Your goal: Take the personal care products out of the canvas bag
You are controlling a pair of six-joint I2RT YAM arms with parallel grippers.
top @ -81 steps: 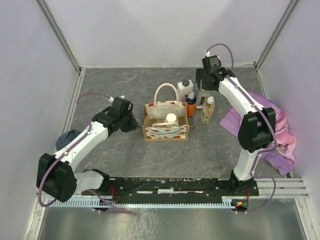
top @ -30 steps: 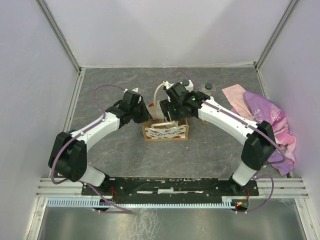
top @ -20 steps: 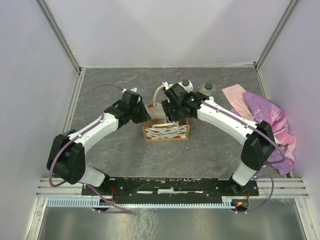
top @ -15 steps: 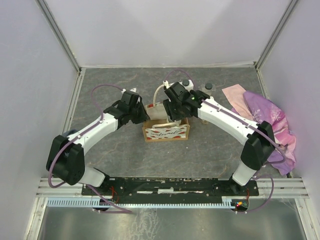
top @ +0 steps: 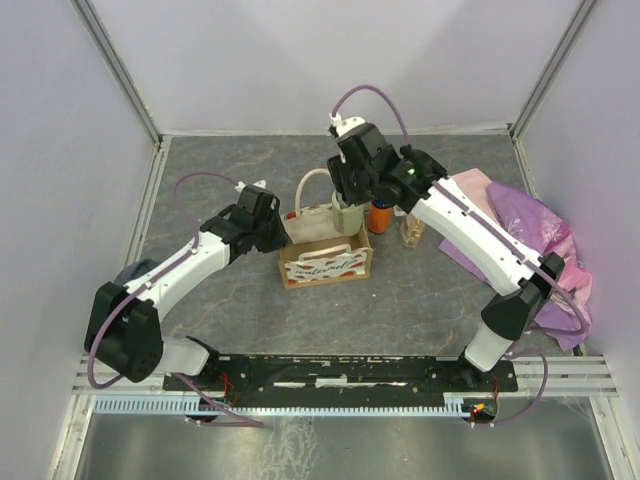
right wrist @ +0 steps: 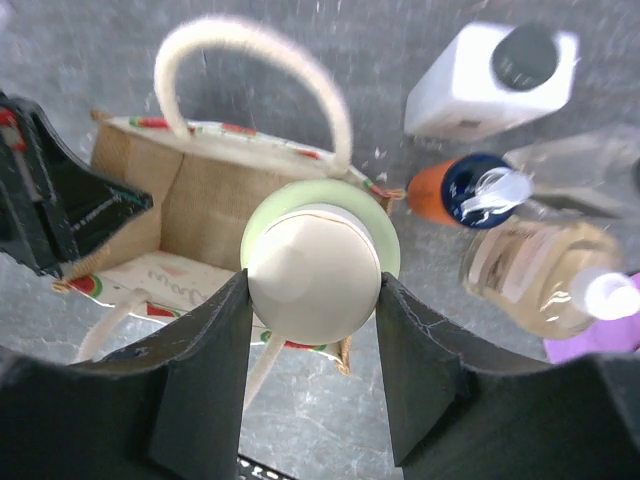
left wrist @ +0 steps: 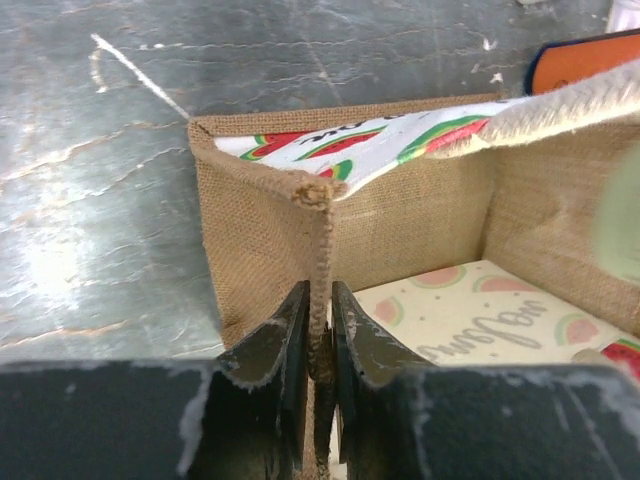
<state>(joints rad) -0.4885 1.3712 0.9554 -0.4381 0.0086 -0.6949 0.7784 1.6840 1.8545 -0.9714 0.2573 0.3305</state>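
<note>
Change from half a second earlier: right gripper [top: 350, 205] raised out of the canvas bag [top: 325, 262] and drawn toward the far side, load included.

Top view. Note a pale green jar [top: 346, 216] clamped in the right gripper, hanging over the bag's far right corner and, as far as can be judged, clear of the rim. Locate the left gripper [top: 282, 228] at the bag's left wall. Find the orange bottle [top: 380, 216] and the tan bottle [top: 413, 230] standing on the table [top: 220, 170] just right of the jar, outside the bag.

Left wrist view. Confirm the fingers [left wrist: 285, 345] pinched tight on the top edge of the burlap side wall, presumably to steady the bag. Expect only printed lining on the visible floor; no product in sight there, with part of the interior hidden.

Right wrist view. Read the jar as upright, long axis vertical, cream cap toward the camera, squeezed from two sides. Below it: bag to the left; white bottle [right wrist: 490, 80], orange bottle and tan bottle to the right.

Treat the jar as lifted but not yet set down. For placement, carry rightward, away from the bag and toward the removed bottles, on the right arm's own side. Keep clear of the loop handle [right wrist: 200, 40] just beside the jar.
</note>
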